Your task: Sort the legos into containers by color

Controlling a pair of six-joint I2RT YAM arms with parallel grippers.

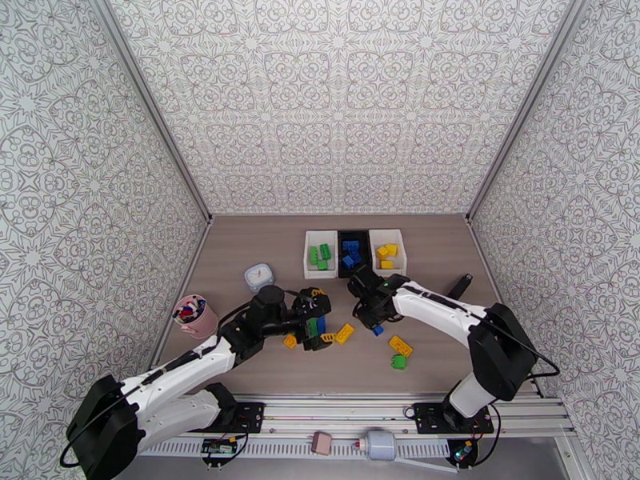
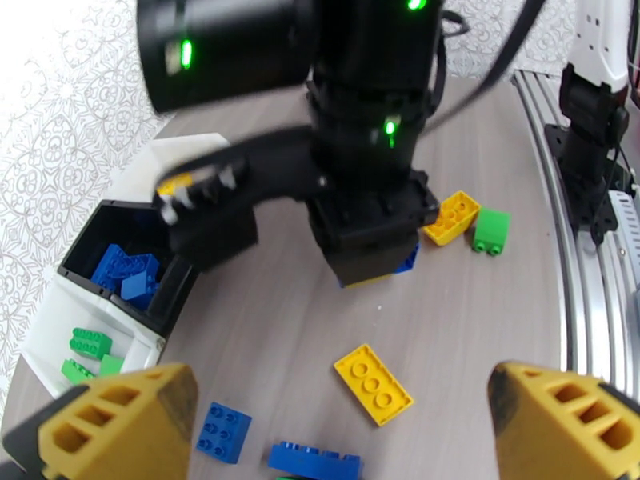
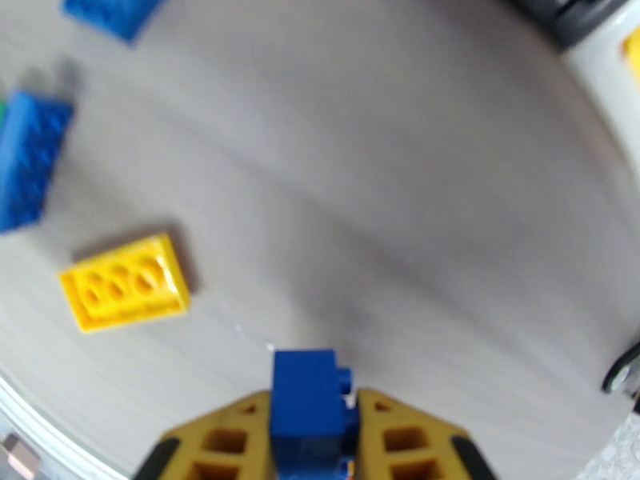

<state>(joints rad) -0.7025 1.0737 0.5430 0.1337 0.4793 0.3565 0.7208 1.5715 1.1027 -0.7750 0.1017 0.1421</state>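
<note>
Here, the right gripper [image 3: 312,422] pinches a blue brick [image 3: 306,386], and the left gripper [image 1: 322,316] hangs with its jaws spread wide.

In the right wrist view the held brick sits at 6 o'clock. Its long axis runs toward 12, its studs are turned toward 3, and its lower end is hidden between the yellow fingers [image 3: 400,434]. Whether it clears the table is unclear. At 9 o'clock a yellow plate [image 3: 126,291] lies studs down, lengthwise 9 to 3. Toward 10 and 11, a blurred blue piece [image 3: 30,158] and a second blue piece [image 3: 112,10] are cut by the frame. From above, the right gripper hovers at 6 o'clock of the black bin [image 1: 353,233] of blues, which stands between the green-filled white bin [image 1: 321,235] and the yellow-filled white bin [image 1: 387,233].
</note>
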